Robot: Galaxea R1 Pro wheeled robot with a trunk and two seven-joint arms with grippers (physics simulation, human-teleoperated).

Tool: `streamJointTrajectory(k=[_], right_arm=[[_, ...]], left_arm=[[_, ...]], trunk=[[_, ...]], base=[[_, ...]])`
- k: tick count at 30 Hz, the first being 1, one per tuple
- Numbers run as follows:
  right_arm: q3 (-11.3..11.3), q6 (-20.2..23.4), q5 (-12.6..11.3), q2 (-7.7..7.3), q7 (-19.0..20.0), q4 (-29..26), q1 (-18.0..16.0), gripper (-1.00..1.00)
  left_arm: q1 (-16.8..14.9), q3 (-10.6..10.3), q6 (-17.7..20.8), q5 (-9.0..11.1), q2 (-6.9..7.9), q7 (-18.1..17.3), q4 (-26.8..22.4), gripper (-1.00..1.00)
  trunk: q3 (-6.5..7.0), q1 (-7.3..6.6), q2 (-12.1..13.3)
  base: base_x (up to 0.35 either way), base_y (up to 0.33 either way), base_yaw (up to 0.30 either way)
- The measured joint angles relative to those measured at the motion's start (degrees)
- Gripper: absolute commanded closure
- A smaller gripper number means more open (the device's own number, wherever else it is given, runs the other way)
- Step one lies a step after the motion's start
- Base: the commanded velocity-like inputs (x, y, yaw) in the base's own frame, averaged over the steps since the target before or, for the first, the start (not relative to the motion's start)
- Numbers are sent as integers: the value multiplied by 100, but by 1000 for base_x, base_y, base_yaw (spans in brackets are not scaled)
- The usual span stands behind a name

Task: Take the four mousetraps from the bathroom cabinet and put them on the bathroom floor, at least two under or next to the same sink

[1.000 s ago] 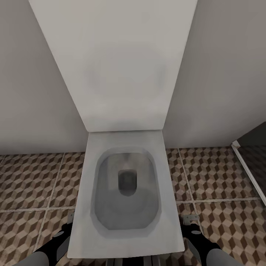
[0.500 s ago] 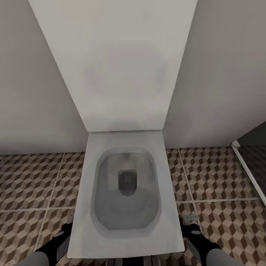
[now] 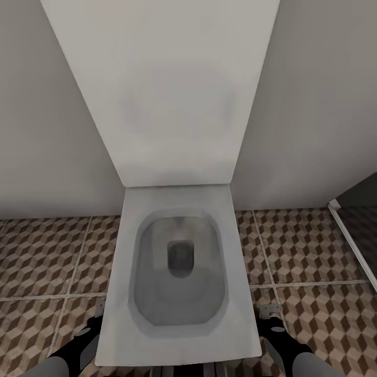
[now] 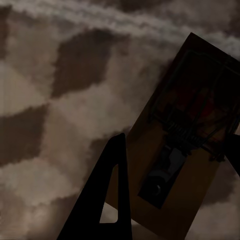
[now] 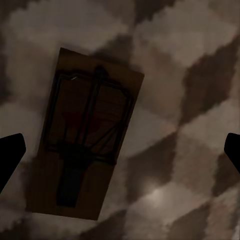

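Observation:
In the left wrist view a brown wooden mousetrap [image 4: 182, 150] with grey wire sits between my left gripper's [image 4: 175, 145] dark fingers [image 4: 112, 200], which press against its long sides just over the cube-patterned bathroom floor [image 4: 60, 100]. A second mousetrap [image 5: 85, 145] lies flat on the tiles under my right gripper [image 5: 122, 150], whose fingertips [image 5: 10, 155] stand wide apart. In the head view both grippers hang low on either side of a toilet, left [image 3: 90, 329] and right [image 3: 273, 327]. The cabinet and the sink are out of view.
A white toilet [image 3: 131, 293] with its lid raised stands straight ahead between my arms, against a pale wall [image 3: 47, 131]. Patterned floor tiles [image 3: 47, 256] spread to both sides. A white rail and a dark opening [image 3: 356, 230] lie at the far right.

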Motion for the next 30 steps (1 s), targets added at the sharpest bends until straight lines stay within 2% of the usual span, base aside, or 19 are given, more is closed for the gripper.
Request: streamJointTrajectory(k=[16,30], right_arm=[[0,-5,-1,-2,0,0,0,-100],[-2,-5,0,-2,0,-3,0,-100]], left_arm=[[-2,-1,56,48,11,201,130,100],[-1,-20,84,69,60,214,207,100]], trunk=[[0,0,0],[0,-1,-1]], base=[[0,0,0],[0,0,0]])
